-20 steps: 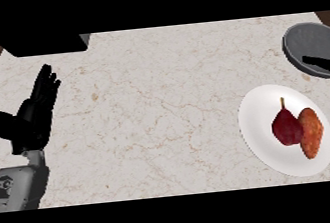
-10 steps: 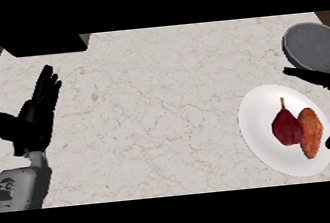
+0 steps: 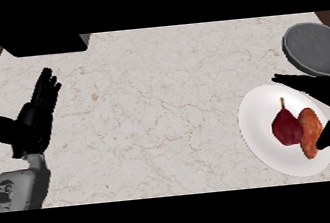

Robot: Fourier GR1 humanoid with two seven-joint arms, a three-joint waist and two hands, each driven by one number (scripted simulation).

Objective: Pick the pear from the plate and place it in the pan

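Over plate (image 3: 263, 139) rim, right robot hand (image 3: 322, 96) spread beside pear (image 3: 286, 127), pan (image 3: 317, 48) near.

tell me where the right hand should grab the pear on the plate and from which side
Probably around the wide lower body of the pear, coming from above. It lies flat on the white plate, thin stem pointing away from the robot, and the orange piece of food crowds its right side. The open right hand already hovers over the plate's right rim.

Bright, even light over the pale bench (image 3: 167, 98), no glare, hardly any cast shadows, black hands reading as flat silhouettes
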